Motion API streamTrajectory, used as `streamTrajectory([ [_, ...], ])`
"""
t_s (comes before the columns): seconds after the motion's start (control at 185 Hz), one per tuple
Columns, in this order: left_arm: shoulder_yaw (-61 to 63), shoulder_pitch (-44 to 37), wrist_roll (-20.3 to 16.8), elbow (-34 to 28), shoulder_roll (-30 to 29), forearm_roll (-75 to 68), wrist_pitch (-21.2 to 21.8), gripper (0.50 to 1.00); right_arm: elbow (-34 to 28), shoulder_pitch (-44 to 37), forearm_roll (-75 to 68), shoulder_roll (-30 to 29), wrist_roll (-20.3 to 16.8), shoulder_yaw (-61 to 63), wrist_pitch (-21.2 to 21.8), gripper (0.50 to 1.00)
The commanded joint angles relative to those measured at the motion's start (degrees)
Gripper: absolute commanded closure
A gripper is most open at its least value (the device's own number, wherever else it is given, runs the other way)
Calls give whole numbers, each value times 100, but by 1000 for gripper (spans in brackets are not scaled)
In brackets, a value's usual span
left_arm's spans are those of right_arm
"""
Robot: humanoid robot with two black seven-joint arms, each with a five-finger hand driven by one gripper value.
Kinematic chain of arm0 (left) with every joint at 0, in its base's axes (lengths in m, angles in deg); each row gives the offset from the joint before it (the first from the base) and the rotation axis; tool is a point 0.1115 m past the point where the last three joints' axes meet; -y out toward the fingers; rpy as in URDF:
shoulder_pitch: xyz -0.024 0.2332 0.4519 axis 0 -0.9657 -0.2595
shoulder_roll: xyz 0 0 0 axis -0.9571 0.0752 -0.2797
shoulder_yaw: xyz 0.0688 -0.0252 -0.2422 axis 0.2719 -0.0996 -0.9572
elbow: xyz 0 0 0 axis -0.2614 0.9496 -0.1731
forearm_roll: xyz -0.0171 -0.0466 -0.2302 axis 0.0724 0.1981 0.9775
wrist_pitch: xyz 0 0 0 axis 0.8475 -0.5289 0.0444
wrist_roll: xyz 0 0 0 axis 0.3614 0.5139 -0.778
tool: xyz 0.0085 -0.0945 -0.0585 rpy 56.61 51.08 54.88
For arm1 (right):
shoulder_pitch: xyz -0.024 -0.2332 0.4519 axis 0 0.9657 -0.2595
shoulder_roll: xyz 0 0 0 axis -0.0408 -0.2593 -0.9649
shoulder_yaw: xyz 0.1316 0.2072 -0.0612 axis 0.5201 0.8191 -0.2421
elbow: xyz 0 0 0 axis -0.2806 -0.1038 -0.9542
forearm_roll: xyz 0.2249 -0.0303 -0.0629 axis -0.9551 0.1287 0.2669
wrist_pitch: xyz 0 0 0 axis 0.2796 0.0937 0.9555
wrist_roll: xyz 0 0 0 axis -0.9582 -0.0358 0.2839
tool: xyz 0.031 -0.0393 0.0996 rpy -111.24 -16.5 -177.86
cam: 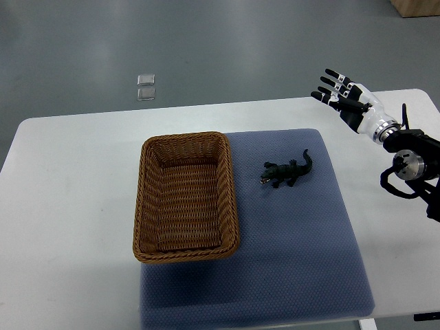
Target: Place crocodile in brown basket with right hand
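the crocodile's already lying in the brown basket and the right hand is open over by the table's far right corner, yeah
Not quite. The top view shows the crocodile outside the brown basket, lying on the blue mat to the basket's right, apart from it. The right hand is indeed open by the table's far right corner.
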Motion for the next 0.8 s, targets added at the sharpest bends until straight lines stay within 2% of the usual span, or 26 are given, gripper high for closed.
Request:
streamTrajectory([
  [0.0,0,0,5,0,0,0,0,500,0,-1,9,1,-1,-12,67,574],
  [0.605,0,0,5,0,0,0,0,500,-9,-27,607,10,-9,-21,102,574],
  [0.794,0,0,-3,0,0,0,0,500,-17,-45,1020,116,-1,-21,462,574],
])
